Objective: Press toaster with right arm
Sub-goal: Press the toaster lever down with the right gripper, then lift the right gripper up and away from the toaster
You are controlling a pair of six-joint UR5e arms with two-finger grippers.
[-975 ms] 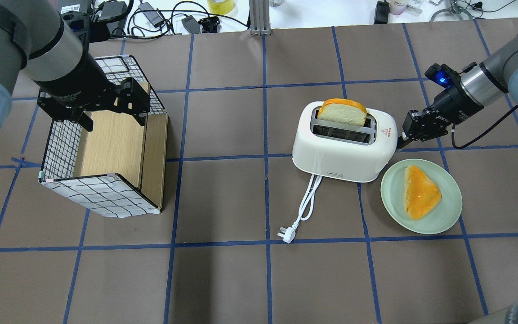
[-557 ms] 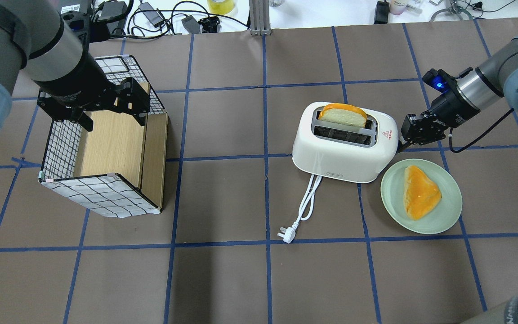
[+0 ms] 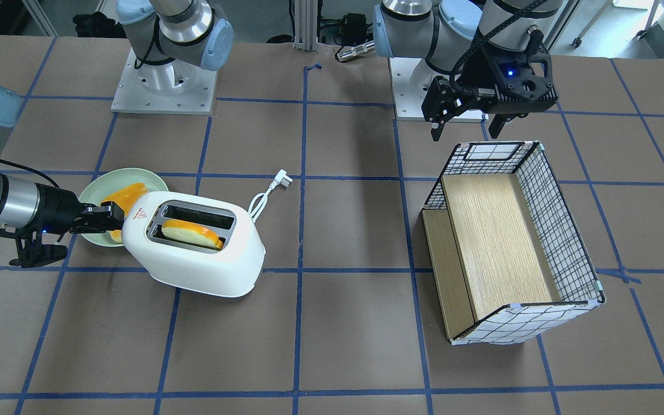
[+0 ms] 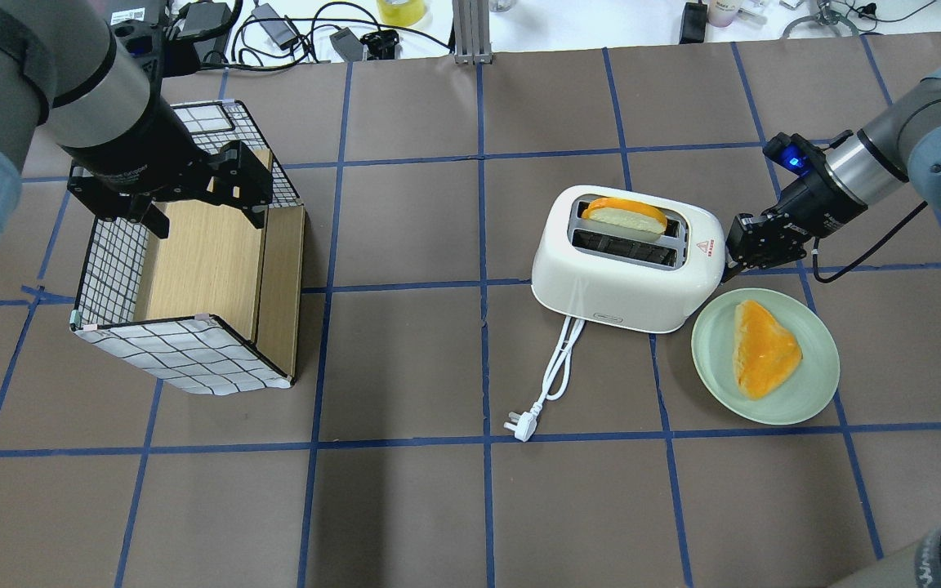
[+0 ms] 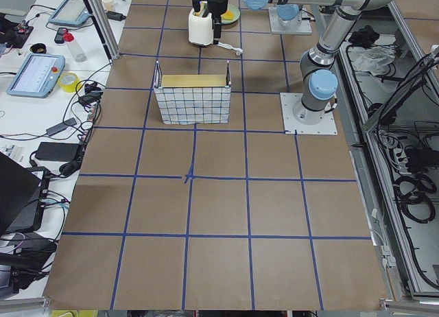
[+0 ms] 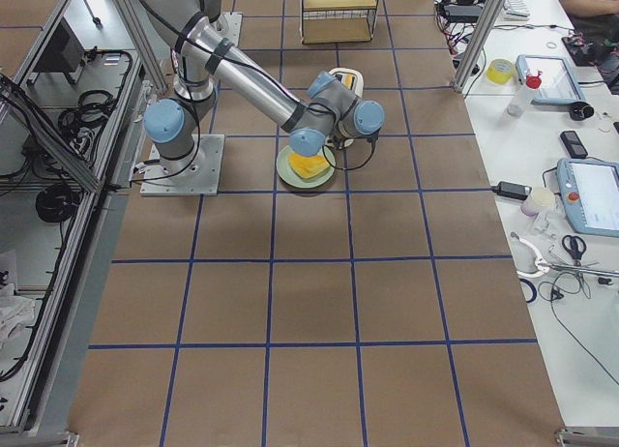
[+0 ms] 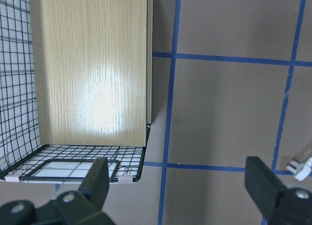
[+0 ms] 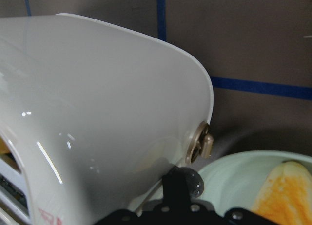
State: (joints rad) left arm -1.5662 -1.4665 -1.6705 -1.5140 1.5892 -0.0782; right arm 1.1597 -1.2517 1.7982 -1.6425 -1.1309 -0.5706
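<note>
The white toaster stands right of the table's middle, with a toast slice sunk low in its far slot. Its cord and plug trail toward the front. My right gripper is shut, and its tip presses against the toaster's right end, below the red triangle mark. In the right wrist view its finger touches the toaster's white end just below the round knob. In the front-facing view the gripper meets the toaster from the left. My left gripper is open.
A pale green plate with a cheese-topped bread slice lies just beside the toaster, under my right wrist. A wire basket with a wooden insert stands at the left, below my left gripper. Cables lie along the far edge.
My right gripper has pushed down at the toaster's right end. The toast slice has sunk lower into its slot. The left arm has not moved.
</note>
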